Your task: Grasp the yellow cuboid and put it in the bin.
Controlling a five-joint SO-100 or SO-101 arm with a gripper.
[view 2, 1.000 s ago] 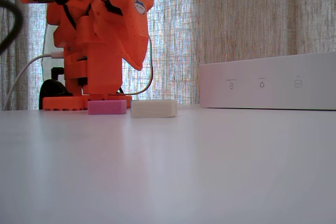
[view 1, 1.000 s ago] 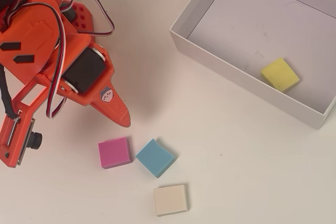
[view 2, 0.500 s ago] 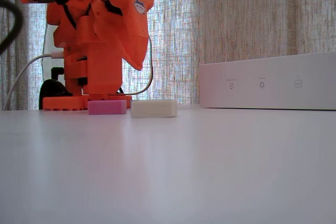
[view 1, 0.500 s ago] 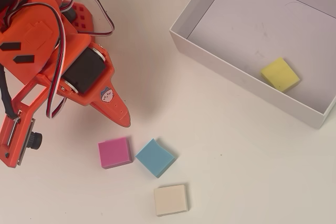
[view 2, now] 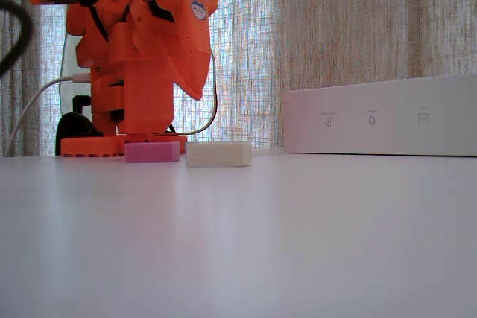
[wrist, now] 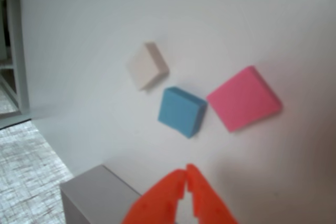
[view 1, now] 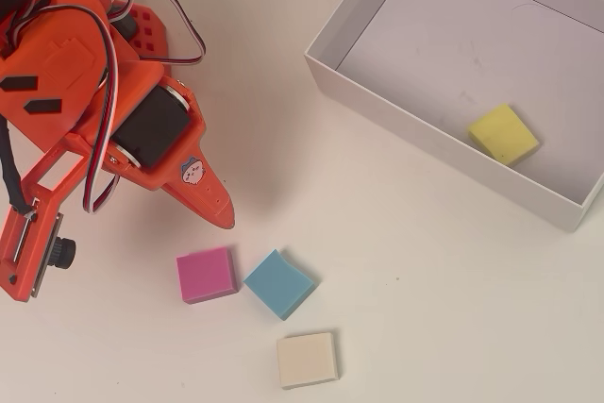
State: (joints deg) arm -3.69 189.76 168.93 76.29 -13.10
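Observation:
The yellow cuboid point(view 1: 504, 133) lies flat on the pale floor of the white bin point(view 1: 373, 96), near its front wall in the overhead view. The bin shows side-on in the fixed view point(view 2: 380, 115) and as a grey corner in the wrist view point(wrist: 92, 195); the cuboid is hidden in both. My orange gripper point(view 1: 225, 216) hangs above the table left of the bin, apart from every block. In the wrist view its fingertips point(wrist: 186, 174) touch, with nothing between them. It also shows in the fixed view point(view 2: 195, 91), raised above the table.
A pink block point(view 1: 206, 274), a blue block point(view 1: 279, 283) and a cream block point(view 1: 307, 359) lie close together below the gripper in the overhead view; all three also show in the wrist view. The arm's base point(view 2: 123, 143) stands at the back left.

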